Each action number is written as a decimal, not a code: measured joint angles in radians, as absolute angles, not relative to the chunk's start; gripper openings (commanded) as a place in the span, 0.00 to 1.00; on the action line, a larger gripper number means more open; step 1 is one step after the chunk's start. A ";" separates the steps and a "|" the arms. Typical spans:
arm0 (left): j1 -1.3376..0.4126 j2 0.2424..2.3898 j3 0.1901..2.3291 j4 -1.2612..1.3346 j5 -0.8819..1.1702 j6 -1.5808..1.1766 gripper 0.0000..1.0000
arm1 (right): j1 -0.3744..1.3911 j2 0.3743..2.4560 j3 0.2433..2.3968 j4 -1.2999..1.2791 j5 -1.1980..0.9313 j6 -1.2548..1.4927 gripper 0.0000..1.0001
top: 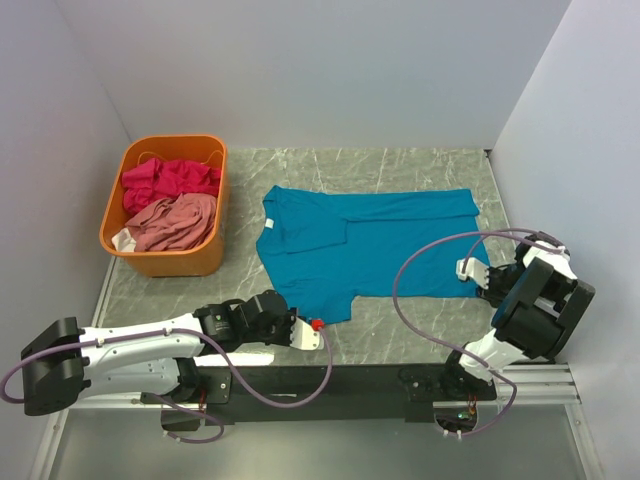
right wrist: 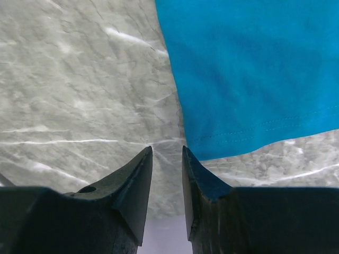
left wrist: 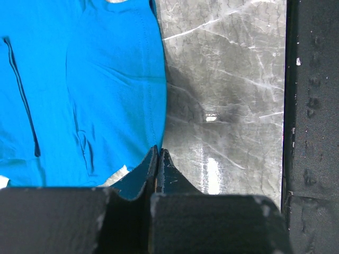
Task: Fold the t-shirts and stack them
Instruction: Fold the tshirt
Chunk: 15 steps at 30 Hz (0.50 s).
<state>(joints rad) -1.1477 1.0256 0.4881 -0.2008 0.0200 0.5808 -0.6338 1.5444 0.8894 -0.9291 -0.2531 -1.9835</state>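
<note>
A teal-blue t-shirt (top: 370,245) lies spread flat in the middle of the table. My left gripper (top: 316,326) sits at its near left corner. In the left wrist view that gripper (left wrist: 159,150) is shut, its tips right at the teal shirt's (left wrist: 79,90) edge, and no cloth shows between the jaws. My right gripper (top: 476,272) is at the shirt's near right corner. It (right wrist: 167,149) is open over bare table, with the shirt's hem corner (right wrist: 249,79) just past the right fingertip. A magenta-pink t-shirt (top: 170,178) and a salmon-pink t-shirt (top: 176,222) lie crumpled in the basket.
An orange plastic basket (top: 160,262) stands at the table's left, close to the left wall. White walls enclose the back and both sides. A black rail (left wrist: 312,127) with the arm bases runs along the near edge. Purple cables loop above both arms.
</note>
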 measured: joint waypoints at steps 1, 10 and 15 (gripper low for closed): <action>-1.148 1.026 0.488 -0.200 0.020 0.581 0.00 | -0.638 1.550 0.889 -0.925 -0.252 -1.983 0.36; -1.146 1.032 0.488 -0.199 0.020 0.581 0.00 | -0.651 1.578 0.889 -0.872 -0.252 -1.983 0.35; -1.144 1.032 0.488 -0.199 0.020 0.580 0.00 | -0.652 1.597 0.892 -0.862 -0.252 -1.983 0.34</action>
